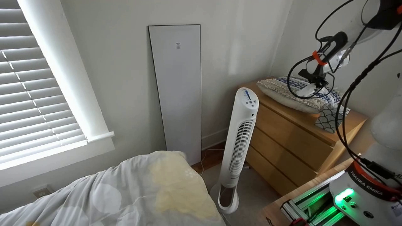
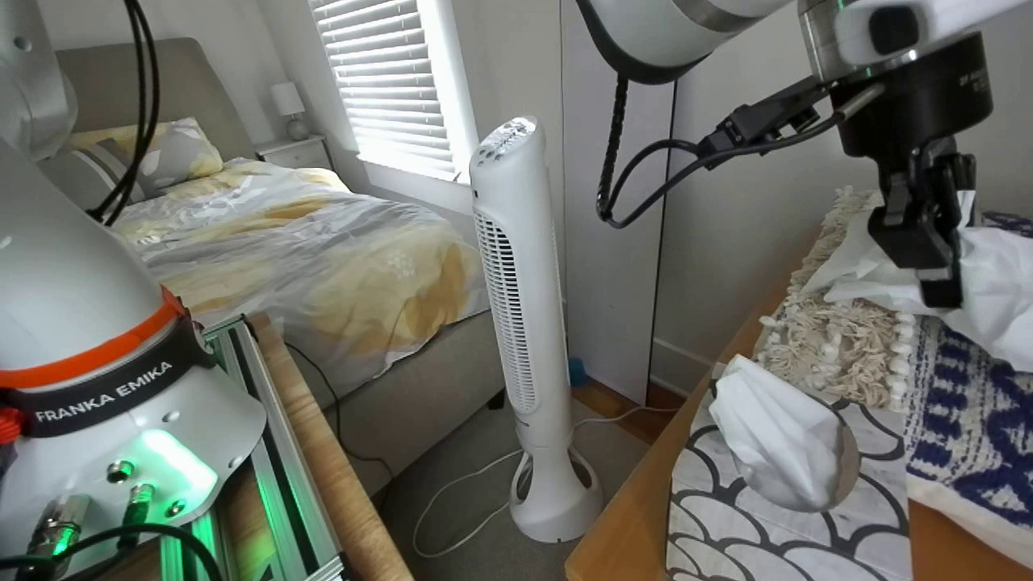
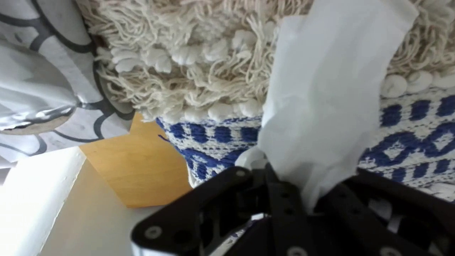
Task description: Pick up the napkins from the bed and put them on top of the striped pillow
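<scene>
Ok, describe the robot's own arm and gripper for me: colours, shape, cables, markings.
The arm is smooth, rounded and white, with black cables looping alongside. Its base wears an orange-red ring and a black band lettered FRANKA EMIKA in white, and a green light glows on it. The gripper is black, angular and jointed.

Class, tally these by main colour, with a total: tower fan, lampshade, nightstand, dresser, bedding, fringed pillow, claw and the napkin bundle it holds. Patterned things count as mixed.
White: 4 (tower fan, lampshade, nightstand, napkin bundle)
Light brown: 1 (dresser)
Black: 1 (claw)
Mixed: 2 (bedding, fringed pillow)
Total: 8
</scene>
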Controlling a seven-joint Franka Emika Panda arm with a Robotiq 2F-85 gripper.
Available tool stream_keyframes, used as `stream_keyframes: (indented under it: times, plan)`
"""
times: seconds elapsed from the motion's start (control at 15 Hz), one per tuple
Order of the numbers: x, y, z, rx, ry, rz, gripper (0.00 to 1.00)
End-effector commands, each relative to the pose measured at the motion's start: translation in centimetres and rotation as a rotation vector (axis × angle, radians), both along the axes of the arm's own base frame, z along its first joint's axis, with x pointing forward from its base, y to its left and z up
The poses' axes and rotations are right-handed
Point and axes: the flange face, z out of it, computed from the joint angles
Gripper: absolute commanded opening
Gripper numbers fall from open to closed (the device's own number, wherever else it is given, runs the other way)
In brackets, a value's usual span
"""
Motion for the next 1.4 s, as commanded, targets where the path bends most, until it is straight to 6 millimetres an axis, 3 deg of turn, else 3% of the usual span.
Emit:
stream_keyframes:
  times: [0.0, 0.2, 0.67, 0.93, 1.33]
  plan:
    - [1.4, 0.2, -2.4, -0.008, 0.023, -0.049, 0.29]
    - [1.9, 0.6, -2.7, 0.011, 0.054, -0.037, 0.51]
    - [2.7, 1.6, 1.4, 0.052, 0.095, 0.066, 0.99]
    - [2.6, 3.1, 2.7, 0.117, 0.137, 0.145, 1.0]
    - [1.6, 7.0, 4.7, 0.242, 0.179, 0.326, 1.0]
